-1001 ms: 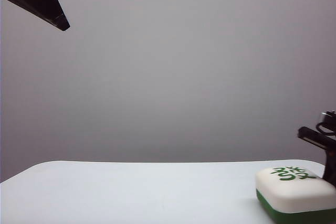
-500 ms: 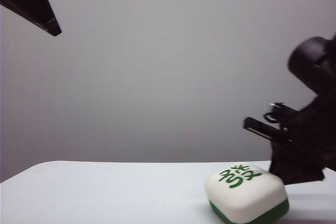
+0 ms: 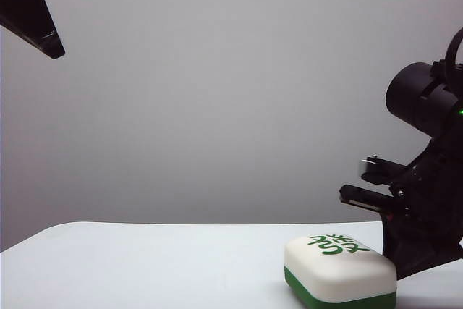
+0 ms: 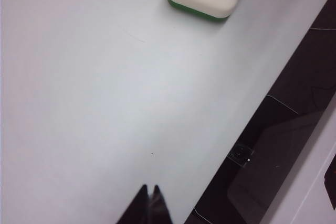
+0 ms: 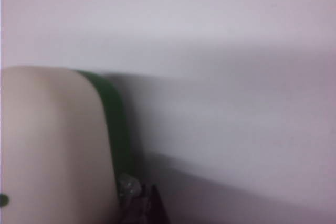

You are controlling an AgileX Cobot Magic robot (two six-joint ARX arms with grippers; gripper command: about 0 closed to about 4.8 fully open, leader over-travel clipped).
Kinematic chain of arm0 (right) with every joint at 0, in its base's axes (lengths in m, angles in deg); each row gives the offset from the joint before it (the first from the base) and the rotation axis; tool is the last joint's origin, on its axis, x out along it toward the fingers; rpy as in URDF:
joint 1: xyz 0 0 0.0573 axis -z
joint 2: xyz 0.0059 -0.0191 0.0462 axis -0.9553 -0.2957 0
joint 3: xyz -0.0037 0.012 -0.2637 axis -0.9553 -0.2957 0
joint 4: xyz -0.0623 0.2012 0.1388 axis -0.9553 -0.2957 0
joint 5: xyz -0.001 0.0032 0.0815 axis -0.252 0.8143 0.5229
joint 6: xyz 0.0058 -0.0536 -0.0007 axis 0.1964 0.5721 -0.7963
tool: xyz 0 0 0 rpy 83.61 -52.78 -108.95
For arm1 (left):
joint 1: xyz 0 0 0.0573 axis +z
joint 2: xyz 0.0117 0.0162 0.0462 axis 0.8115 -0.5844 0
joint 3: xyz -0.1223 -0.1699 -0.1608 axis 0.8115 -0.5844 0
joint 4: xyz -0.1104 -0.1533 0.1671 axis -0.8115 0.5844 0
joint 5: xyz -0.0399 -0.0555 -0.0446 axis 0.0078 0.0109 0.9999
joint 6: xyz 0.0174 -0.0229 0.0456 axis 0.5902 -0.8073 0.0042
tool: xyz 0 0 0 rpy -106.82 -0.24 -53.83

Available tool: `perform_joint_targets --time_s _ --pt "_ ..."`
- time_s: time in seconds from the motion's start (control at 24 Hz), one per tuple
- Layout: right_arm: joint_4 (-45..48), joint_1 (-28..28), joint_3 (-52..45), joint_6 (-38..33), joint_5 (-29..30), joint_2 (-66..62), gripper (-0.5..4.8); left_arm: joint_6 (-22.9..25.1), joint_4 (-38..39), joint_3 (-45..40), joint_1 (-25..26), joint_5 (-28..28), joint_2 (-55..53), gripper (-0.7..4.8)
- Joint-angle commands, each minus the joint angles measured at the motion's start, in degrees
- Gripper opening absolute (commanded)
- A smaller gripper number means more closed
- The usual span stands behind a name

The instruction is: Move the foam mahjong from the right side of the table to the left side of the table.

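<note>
The foam mahjong (image 3: 340, 268) is seen lying flat on the tabletop (image 3: 145, 265), right of centre, white face and green character up, dark green base down. It has not yet reached the left side; that stretch of tabletop is judged to be the ground left to cover.

The right gripper (image 5: 142, 203) is set low behind the block's right flank, touching or just beside it; in the exterior view the arm's dark body (image 3: 423, 215) is seen pressed close against that side. Only the finger tips are caught in the right wrist view, drawn together at the block's green edge, with nothing between them. A sideways shove seems intended rather than a lift: the block looks too wide for the fingers to span.

The left gripper (image 4: 149, 205) is held well above the tabletop, far to the left, well apart from the block. Its fingers are drawn together, nothing grasped. It is judged to be parked clear so the block's path stays open, or waiting to take over the push.
</note>
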Motion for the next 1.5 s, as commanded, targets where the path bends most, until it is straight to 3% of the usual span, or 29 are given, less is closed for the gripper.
perform_joint_targets --time_s 0.04,0.46,0.63,1.04,1.5 --pt "-1.9 -0.55 0.22 0.98 2.99 0.2 -0.05 -0.22 0.2 0.24 -0.04 0.46 0.28 -0.05" --pt "-2.47 -6.29 6.56 -1.07 4.5 -1.53 -0.05 -0.22 0.31 0.24 -0.02 0.46 0.26 -0.05" --pt "-7.21 -9.14 12.7 -1.66 4.57 -7.41 -0.05 -0.22 1.33 0.24 -0.02 0.46 0.26 -0.05" --pt "-7.74 -21.22 20.87 -7.32 2.32 -10.99 -0.05 -0.22 7.23 0.24 -0.02 0.42 0.52 -0.05" --pt "-8.52 -25.64 32.04 -12.15 6.25 -19.78 -0.05 -1.36 9.99 0.24 -0.02 0.37 8.28 -0.05"
